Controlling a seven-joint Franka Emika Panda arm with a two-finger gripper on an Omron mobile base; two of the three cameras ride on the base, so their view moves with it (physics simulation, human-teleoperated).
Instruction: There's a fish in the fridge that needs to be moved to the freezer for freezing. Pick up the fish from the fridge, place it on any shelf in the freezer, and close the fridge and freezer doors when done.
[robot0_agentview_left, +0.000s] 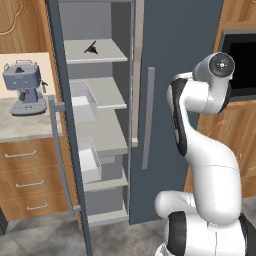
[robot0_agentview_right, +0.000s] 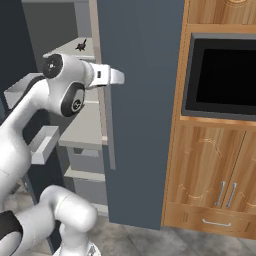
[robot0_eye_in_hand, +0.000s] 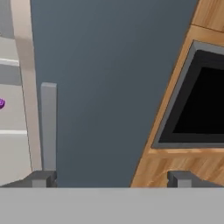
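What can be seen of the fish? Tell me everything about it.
The fish is a tiny, thin, dark grey-black shape with a forked tail, too small to show finer detail. It lies flat on the uppermost visible pale grey shelf of the unit's open compartment, toward the shelf's middle and left of the closed slate-blue door. It is far smaller than the shelf. Only the shelf touches it, and nothing lies beside it.

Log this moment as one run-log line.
fish: top shelf, open compartment | other door: shut | gripper: open, empty, facing shut door
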